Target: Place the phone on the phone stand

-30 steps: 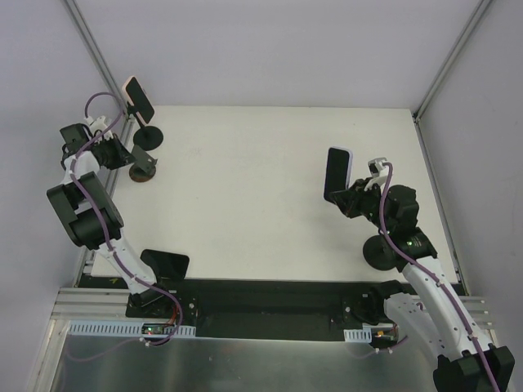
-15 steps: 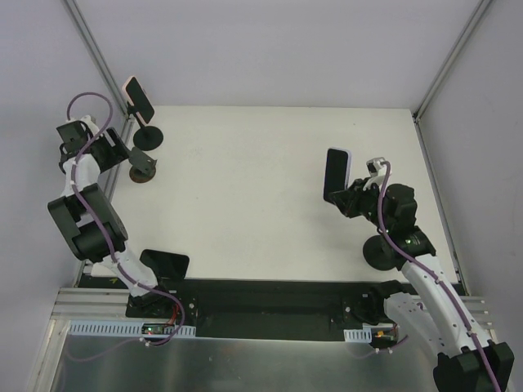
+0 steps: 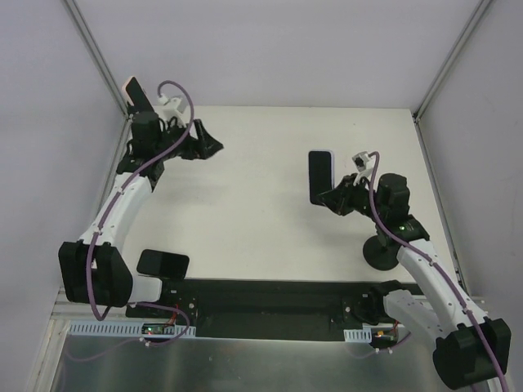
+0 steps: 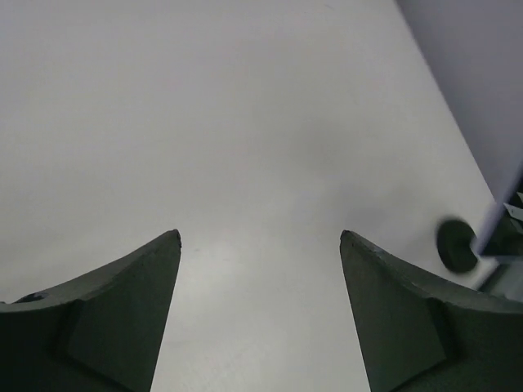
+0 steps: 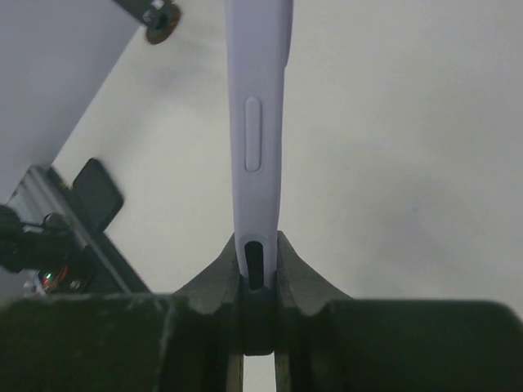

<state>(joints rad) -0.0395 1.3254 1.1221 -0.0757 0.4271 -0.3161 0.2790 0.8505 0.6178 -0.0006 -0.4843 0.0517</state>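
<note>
My right gripper [image 3: 333, 196] is shut on the lower end of a phone [image 3: 320, 177] in a pale lavender case, holding it upright above the table's right half. In the right wrist view the phone's edge [image 5: 258, 122] rises from between the fingers [image 5: 301, 273]. A black round phone stand base [image 3: 382, 251] sits near the right arm, partly hidden by it. My left gripper [image 3: 211, 145] hangs open over the far left of the table, with only bare tabletop between its fingers [image 4: 122, 302]. Another phone [image 3: 133, 91] stands propped at the far left corner.
A dark phone [image 3: 163, 264] lies flat at the near left edge, also seen in the right wrist view [image 5: 96, 192]. A brown stand base [image 5: 159, 16] shows far off in that view. The left arm covers the stands at far left. Walls close in the table.
My left gripper opened, and its arm swung from the stands at the far left out over the table. The right gripper moved the held phone slightly left.
</note>
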